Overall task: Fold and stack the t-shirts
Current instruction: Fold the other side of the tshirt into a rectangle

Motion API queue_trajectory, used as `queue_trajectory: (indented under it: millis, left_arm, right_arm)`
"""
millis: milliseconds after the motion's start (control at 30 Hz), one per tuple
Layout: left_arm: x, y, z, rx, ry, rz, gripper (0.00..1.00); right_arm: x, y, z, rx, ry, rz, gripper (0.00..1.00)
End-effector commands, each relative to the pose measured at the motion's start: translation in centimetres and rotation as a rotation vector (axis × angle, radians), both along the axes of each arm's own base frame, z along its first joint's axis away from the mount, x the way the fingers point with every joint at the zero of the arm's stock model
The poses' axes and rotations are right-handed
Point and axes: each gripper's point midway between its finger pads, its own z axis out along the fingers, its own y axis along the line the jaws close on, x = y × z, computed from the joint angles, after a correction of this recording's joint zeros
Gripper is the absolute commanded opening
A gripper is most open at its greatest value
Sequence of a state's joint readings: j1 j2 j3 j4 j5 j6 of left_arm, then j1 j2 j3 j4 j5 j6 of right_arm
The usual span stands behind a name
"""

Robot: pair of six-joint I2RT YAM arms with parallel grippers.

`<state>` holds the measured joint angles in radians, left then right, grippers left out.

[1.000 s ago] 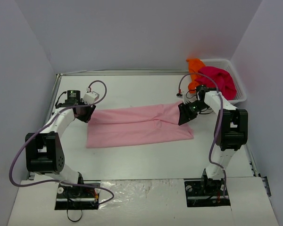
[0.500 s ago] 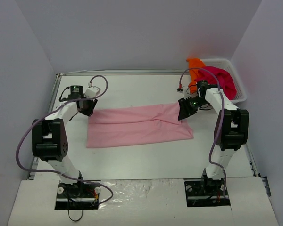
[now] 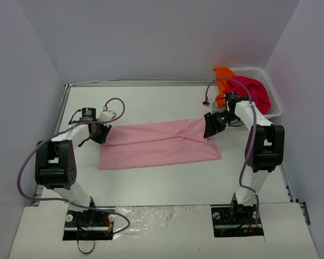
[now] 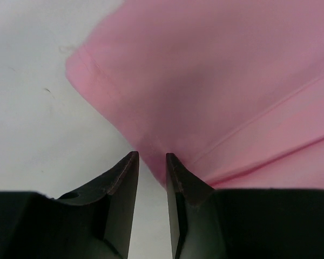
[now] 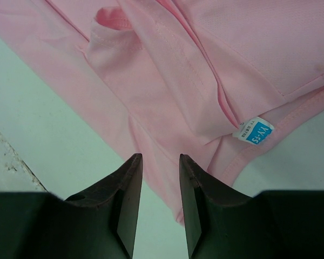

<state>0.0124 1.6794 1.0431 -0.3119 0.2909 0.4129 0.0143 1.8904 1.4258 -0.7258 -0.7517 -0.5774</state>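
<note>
Both your pincers are low at either end of the light pink t-shirt [image 3: 159,143], which lies flat on the white table [image 3: 151,178].
Your left gripper [image 4: 149,156] shows a narrow gap with nothing clamped and smooth hemmed cloth just ahead of its tips. Your right gripper [image 5: 161,157] is likewise slightly apart above stitched folds, with the neck label [image 5: 253,131] to its right. Beyond it, the mesh basket [image 3: 278,110] holds a crumpled magenta-red shirt [image 3: 251,91] and an orange shirt [image 3: 223,75].

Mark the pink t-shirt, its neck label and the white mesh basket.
pink t-shirt [image 3: 159,143]: top external view, middle of the spread cloth.
neck label [image 5: 252,130]: right wrist view, centre of the white and blue tag.
white mesh basket [image 3: 276,102]: top external view, its right-hand rim.
</note>
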Motion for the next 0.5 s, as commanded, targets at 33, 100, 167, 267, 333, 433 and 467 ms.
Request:
queue_trajectory:
  millis: [33,100,167,267,333,433,467]
  left_arm:
    - [-2.3,0.5,0.6,0.045,0.0,-0.025,0.26]
    - [-3.2,0.7,-0.1,0.056,0.027,-0.023,0.25]
    - [-3.4,1.2,-0.1,0.078,0.025,-0.016,0.25]
    - [-3.3,1.8,0.2,0.111,0.014,0.002,0.25]
    - [-2.9,2.3,0.8,0.132,-0.003,0.019,0.24]
    - [-2.3,2.7,1.9,0.148,-0.037,0.044,0.24]
    - [-1.9,3.0,2.5,0.162,-0.054,0.061,0.24]
  right_arm:
    - [-1.0,0.3,0.9,0.017,0.02,0.011,0.3]
    - [-1.1,0.3,1.0,0.017,0.018,0.012,0.3]
    - [-1.1,0.3,1.2,0.015,0.01,0.014,0.3]
    - [-1.1,0.3,1.3,0.017,0.004,0.014,0.3]
    - [-1.1,0.4,1.5,0.02,-0.001,0.017,0.3]
    - [-1.0,0.4,1.7,0.025,-0.009,0.02,0.3]
    - [-1.0,0.4,1.8,0.027,-0.012,0.019,0.3]
